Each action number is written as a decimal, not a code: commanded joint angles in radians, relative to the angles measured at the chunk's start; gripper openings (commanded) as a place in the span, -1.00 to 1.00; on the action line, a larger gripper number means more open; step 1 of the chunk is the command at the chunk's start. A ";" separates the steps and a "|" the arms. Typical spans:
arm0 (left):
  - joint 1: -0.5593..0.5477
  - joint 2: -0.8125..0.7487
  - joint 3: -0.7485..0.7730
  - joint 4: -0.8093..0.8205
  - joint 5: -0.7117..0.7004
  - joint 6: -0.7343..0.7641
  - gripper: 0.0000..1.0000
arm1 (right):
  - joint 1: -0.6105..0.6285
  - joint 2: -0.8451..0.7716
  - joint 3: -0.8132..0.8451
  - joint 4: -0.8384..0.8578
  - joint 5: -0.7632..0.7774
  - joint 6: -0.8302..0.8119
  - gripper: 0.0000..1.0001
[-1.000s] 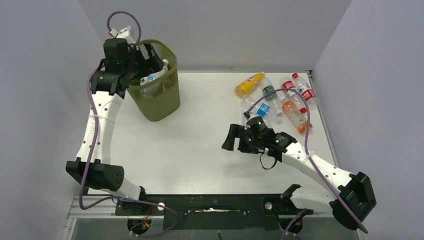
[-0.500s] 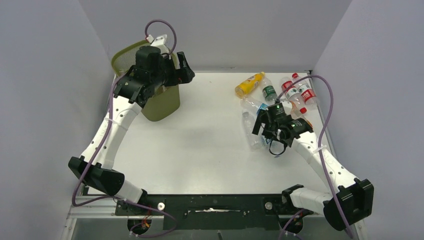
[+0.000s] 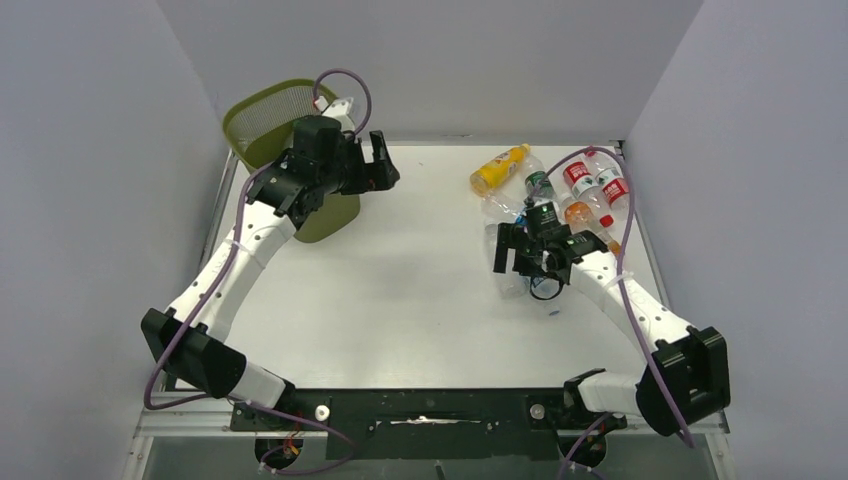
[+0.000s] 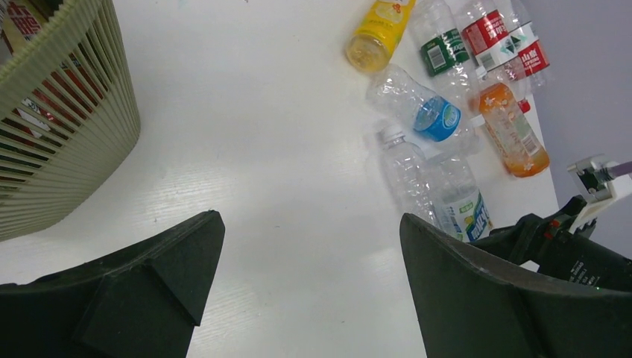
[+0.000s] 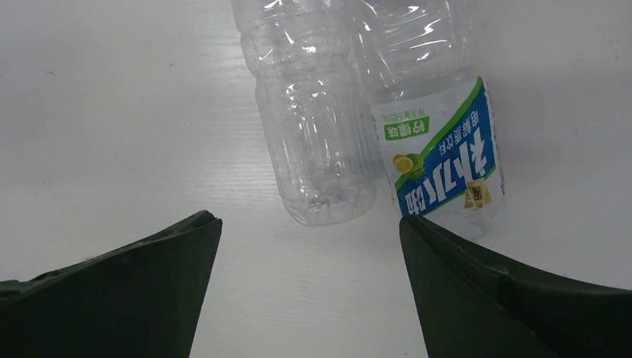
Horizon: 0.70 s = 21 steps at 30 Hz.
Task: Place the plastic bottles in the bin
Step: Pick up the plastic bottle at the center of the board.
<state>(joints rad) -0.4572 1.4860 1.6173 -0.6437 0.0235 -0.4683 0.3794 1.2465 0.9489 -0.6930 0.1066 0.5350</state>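
The olive-green mesh bin (image 3: 262,108) stands at the back left, with bottles inside showing through its wall in the left wrist view (image 4: 59,127). My left gripper (image 3: 384,166) is open and empty, just right of the bin and above the table (image 4: 311,224). Several plastic bottles lie at the back right: a yellow one (image 4: 378,30), a green-labelled one (image 4: 443,49), red-labelled ones (image 4: 488,33), an orange one (image 4: 511,131) and a blue-labelled one (image 4: 426,113). My right gripper (image 3: 510,258) is open and empty, just short of a bare clear bottle (image 5: 313,134) and a blue-and-green-labelled bottle (image 5: 441,153).
Grey walls close in the table on the left, back and right. The right arm (image 4: 589,250) shows at the lower right of the left wrist view. White table surface (image 3: 420,290) lies between the bin and the bottle pile.
My left gripper has come out of the bin and swung right; the bin has not moved. My right gripper has moved from the table's middle back to the two nearest bottles.
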 commanded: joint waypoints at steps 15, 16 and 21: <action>-0.033 -0.074 -0.122 0.086 0.036 -0.034 0.80 | 0.004 0.281 0.026 0.169 -0.101 -0.094 0.68; -0.035 -0.074 -0.130 0.088 0.038 -0.037 0.80 | 0.006 0.291 0.023 0.173 -0.106 -0.090 0.64; -0.037 -0.080 -0.176 0.114 0.060 -0.056 0.80 | 0.032 0.302 -0.007 0.204 -0.128 -0.077 0.35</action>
<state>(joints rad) -0.4885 1.4437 1.4643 -0.6113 0.0498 -0.5011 0.3882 1.5627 0.9497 -0.5579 0.0109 0.4538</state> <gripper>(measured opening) 0.898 0.721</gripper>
